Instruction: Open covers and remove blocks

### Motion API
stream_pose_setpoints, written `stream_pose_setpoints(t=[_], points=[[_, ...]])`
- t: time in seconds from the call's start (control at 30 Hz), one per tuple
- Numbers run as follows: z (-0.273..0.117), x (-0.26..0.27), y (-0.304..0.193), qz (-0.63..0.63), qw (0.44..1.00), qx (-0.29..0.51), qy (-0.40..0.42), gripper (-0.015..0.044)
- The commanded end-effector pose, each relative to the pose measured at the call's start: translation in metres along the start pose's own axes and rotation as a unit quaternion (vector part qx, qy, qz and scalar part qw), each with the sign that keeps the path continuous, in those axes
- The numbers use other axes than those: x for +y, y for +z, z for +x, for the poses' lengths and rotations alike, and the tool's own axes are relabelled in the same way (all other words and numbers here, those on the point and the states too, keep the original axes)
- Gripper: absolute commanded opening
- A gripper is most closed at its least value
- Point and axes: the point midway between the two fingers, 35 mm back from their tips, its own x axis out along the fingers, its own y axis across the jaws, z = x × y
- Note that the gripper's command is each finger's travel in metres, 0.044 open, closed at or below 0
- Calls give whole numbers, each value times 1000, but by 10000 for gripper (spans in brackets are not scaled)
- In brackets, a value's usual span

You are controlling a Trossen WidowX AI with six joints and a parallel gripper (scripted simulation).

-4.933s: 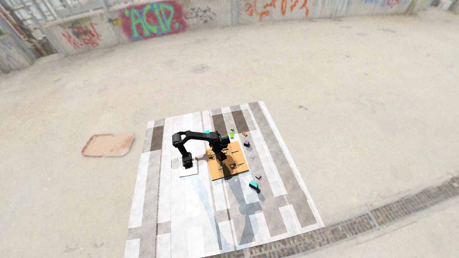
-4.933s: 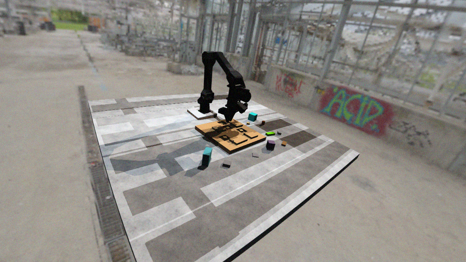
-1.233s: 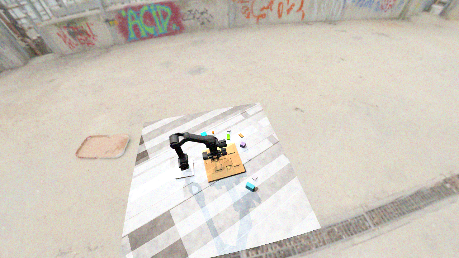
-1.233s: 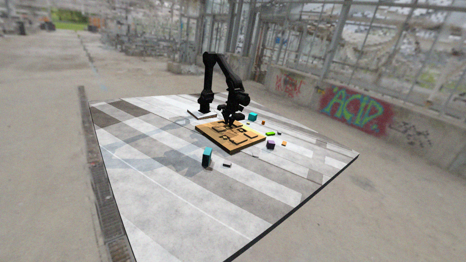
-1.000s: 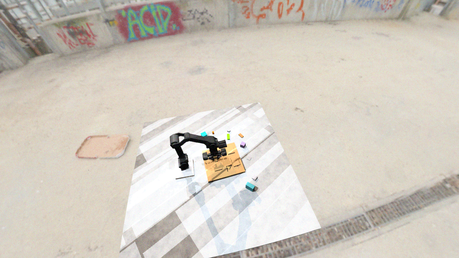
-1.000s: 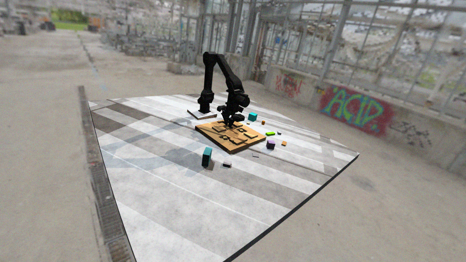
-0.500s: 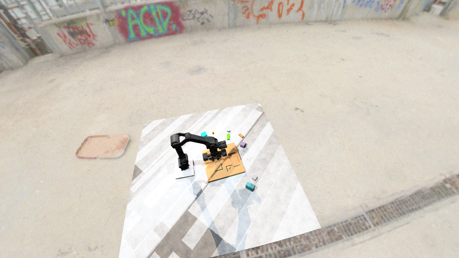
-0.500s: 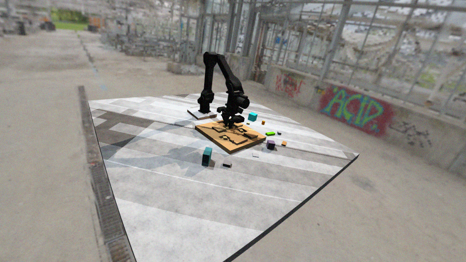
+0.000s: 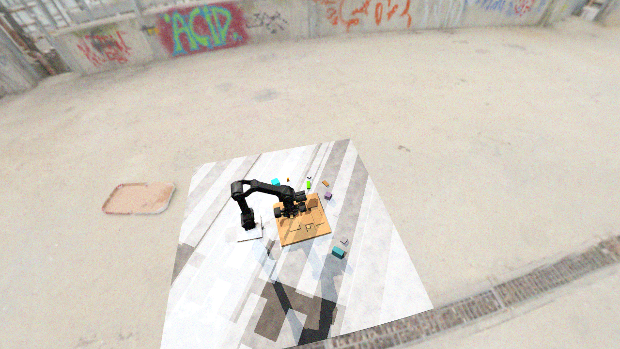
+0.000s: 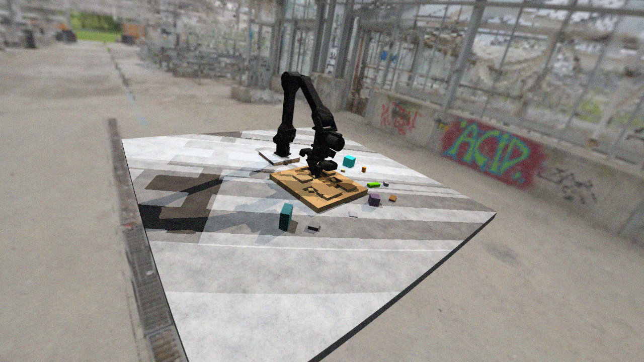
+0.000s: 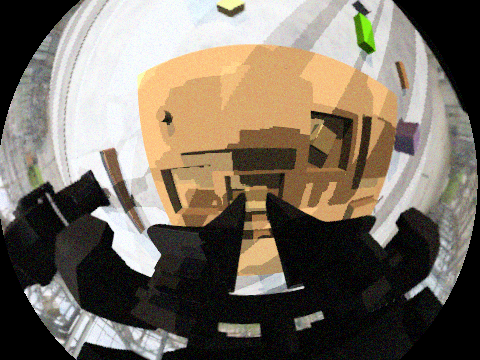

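Observation:
The wooden puzzle board (image 9: 291, 239) (image 10: 288, 183) (image 11: 270, 60) lies flat, shadowed in patches. My gripper (image 9: 292, 215) (image 10: 316, 175) (image 11: 255, 196) points down at its arm-side half, its narrow fingertips shut on a small tan block (image 11: 256, 191) at an uncovered well. Another tan block (image 11: 324, 137) sits askew in an open well. A third block (image 9: 309, 227) (image 10: 310, 189) shows in an open well on the far half. Raised cover slabs (image 10: 330, 192) lie beside the wells. A pale yellow block (image 10: 342, 170) (image 11: 230, 6) rests on the table clear of the board. My fingers hide some covers.
A cyan cube (image 9: 275, 182) (image 10: 348, 161), a green bar (image 9: 308, 184) (image 10: 373, 184) (image 11: 365, 34), a purple cube (image 9: 328, 195) (image 10: 374, 199) (image 11: 407, 137) and an orange piece (image 9: 325, 183) (image 10: 392, 197) lie around the board. A teal block (image 9: 337, 252) (image 10: 286, 216) stands beyond its far corner.

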Motion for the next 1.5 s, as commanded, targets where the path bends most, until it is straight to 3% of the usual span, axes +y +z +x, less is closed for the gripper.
stream_pose_setpoints(t=[0.0, 1.47], points=[[-1, 0, 0, 0, 1000, 0, -1, 80], [-57, -1, 0, -2, 1000, 1, 2, 80]])
